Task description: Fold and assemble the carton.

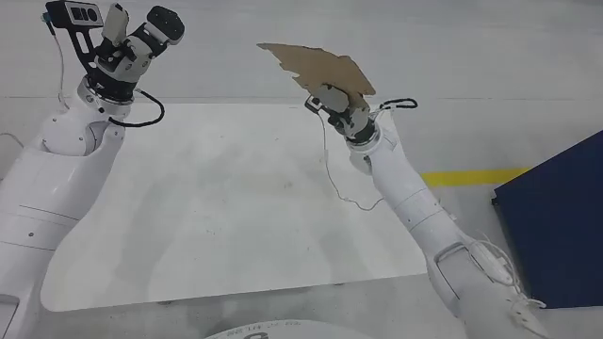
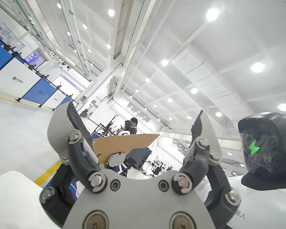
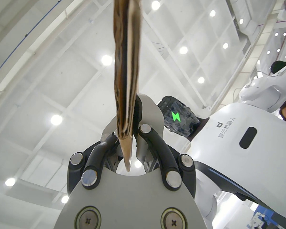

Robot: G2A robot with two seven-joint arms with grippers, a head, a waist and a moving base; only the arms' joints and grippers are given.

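Observation:
The carton is a flat brown cardboard blank held up in the air beyond the table's far edge. My right gripper is shut on its lower edge. In the right wrist view the carton is seen edge-on, pinched between the fingers of the gripper. My left gripper is raised over the far left corner of the table, pointing upward. In its own view it stands open with nothing between the fingers, and the carton shows farther off across the gap.
The white table lies below both arms. A dark blue panel stands at the right, beside a yellow floor line. A cable hangs from the right arm over the table.

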